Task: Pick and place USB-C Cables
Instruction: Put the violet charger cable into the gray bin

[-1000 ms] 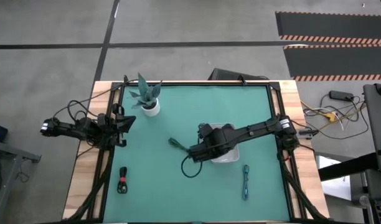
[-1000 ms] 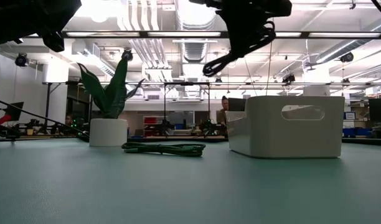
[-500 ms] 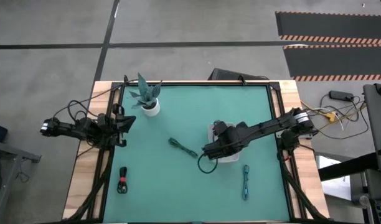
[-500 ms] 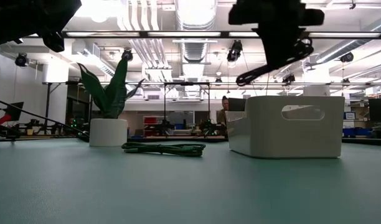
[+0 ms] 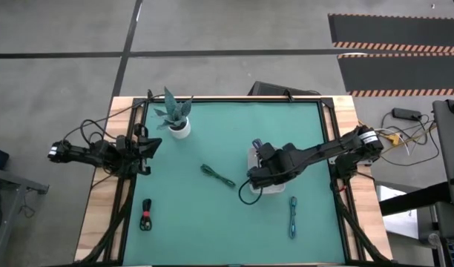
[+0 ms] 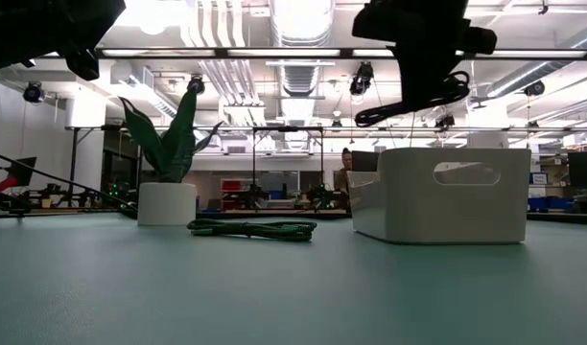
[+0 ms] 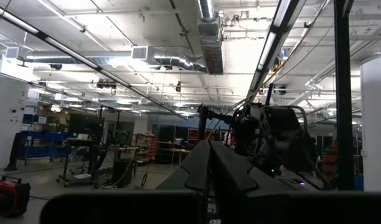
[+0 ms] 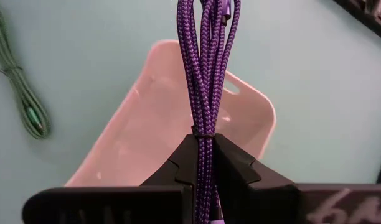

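Note:
My right gripper [image 5: 258,176] hovers over the white tray [image 5: 273,187], shut on the dark navy cable [image 8: 206,68], which shows purple in the right wrist view. In the low view the cable's loop [image 6: 409,101] hangs above the tray [image 6: 437,192]. The dark green cable [image 5: 217,176] lies flat on the mat left of the tray. The black-and-red cable [image 5: 146,215] lies near the left near corner, and the teal cable [image 5: 293,215] lies near the tray's near side. My left gripper [image 5: 148,145] waits shut at the table's left edge. My right gripper pinches the navy cable's bundled strands [image 8: 203,127] between its two fingers, several strands together. The fingers come from above. The cable is lifted clear of the table, and its end sticks out past the tray's left far corner.
A potted plant [image 5: 175,117] in a white pot stands at the far left of the mat. Bare green mat [image 5: 205,222] lies between the black-and-red cable and the teal one. Black frame rails run along both side edges.
My right gripper has carried the navy cable toward the table's right, from beside the green cable to over the white tray. It has stayed shut on it. The hanging loop swung along with it. The other cables have not moved.

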### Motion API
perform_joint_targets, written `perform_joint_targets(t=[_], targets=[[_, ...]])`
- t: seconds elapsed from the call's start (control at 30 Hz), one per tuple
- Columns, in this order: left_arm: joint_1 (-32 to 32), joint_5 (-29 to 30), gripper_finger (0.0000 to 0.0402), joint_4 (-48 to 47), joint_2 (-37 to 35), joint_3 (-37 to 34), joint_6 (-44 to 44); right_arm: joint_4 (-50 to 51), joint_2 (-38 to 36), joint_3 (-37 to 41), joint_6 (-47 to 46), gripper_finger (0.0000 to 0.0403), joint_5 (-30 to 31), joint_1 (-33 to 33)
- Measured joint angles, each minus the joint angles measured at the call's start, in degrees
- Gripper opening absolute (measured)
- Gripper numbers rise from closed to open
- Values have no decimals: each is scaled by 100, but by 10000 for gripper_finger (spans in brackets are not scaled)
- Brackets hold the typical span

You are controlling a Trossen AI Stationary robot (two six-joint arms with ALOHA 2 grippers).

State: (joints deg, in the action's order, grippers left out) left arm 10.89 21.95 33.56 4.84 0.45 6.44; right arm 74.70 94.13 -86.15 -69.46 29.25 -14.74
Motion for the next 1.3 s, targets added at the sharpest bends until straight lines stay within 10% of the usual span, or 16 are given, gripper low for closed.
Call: perform_joint_targets(t=[1.3], targets=[[0,3,0,-2,0,0,0,-374,54,210,351,24,82,13]])
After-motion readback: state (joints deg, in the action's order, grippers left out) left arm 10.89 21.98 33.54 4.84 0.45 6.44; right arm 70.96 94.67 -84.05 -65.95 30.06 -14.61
